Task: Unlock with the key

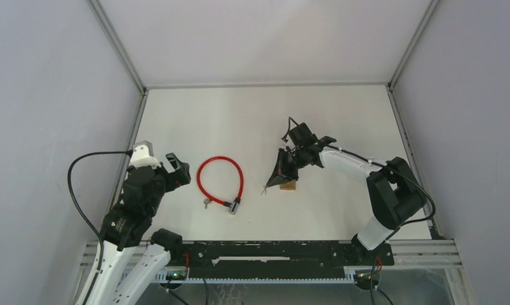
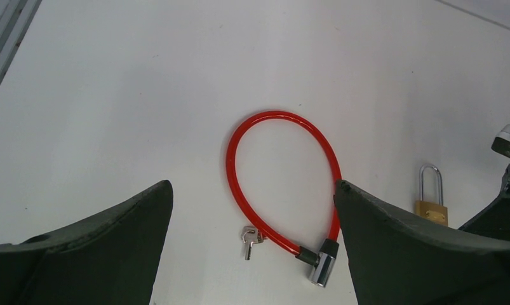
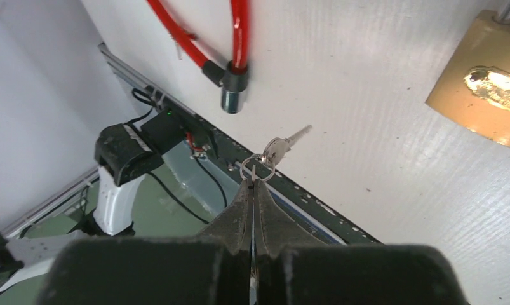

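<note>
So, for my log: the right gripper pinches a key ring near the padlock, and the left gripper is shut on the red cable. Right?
Not quite. The left wrist view shows the left gripper open, with the cable lying untouched on the table. The right gripper does pinch the key ring near the padlock.

key [image 3: 282,146]: silver, dangling from right claw [image 3: 253,183] | padlock [image 3: 481,89]: brass, lying flat, shackle closed
</note>
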